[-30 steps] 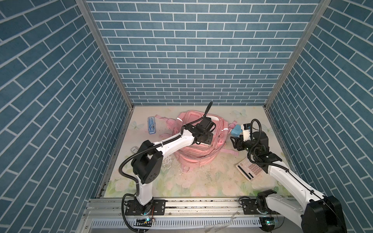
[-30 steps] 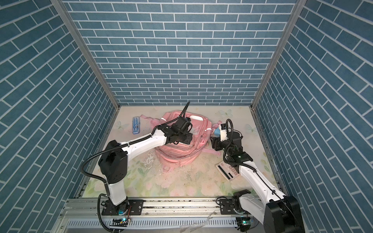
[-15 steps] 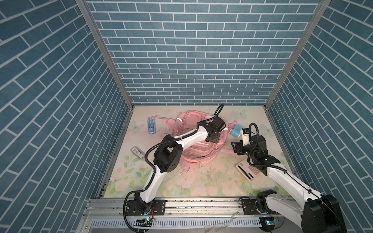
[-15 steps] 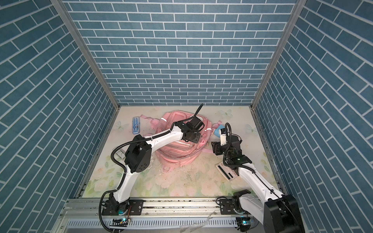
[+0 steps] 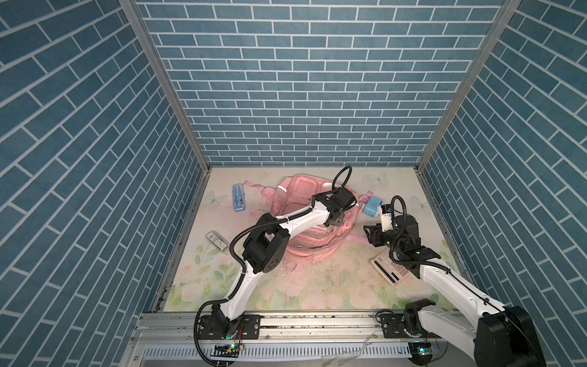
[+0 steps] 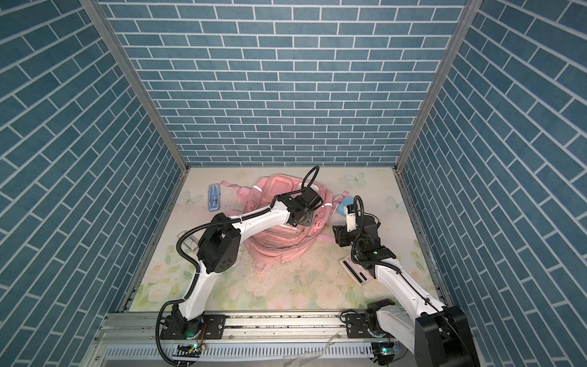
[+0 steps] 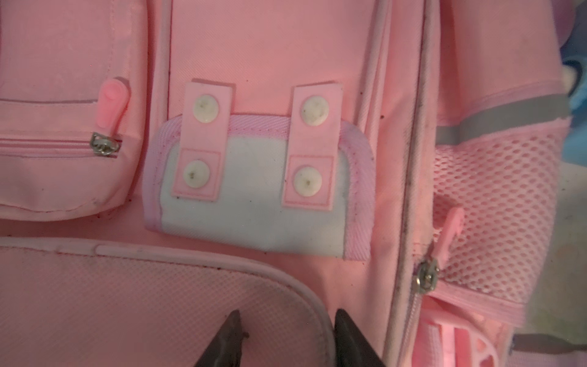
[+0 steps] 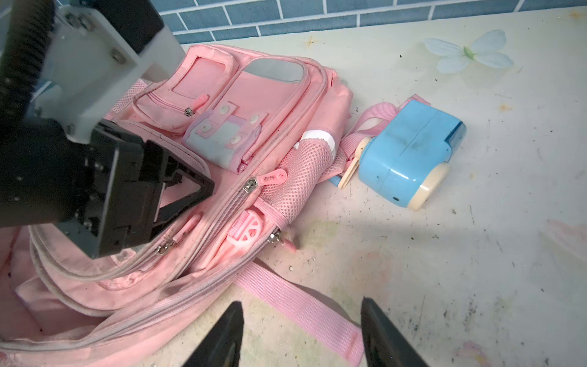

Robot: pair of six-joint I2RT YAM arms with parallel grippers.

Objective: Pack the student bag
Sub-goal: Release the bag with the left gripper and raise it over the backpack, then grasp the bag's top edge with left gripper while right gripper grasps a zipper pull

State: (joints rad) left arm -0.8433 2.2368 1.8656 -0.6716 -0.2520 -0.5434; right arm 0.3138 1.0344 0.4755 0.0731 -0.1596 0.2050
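Here, the left gripper hangs with its jaws apart and nothing between them, just above the student bag, apparently poised to work a flap or zip open so packing can begin; the right gripper, jaws likewise spread and empty, hovers over a woven pink strap trailing from the bag's near edge, perhaps to steady it. The bag, soft pink cloth with piped seams, lies front-up on the floral tabletop, showing a white snap-fastened patch, a mesh side pocket and a metal zip slider. A hard, rounded blue plastic box sits just beside the bag's mesh side and a flat blue pencil case lies off its opposite side, both unpacked
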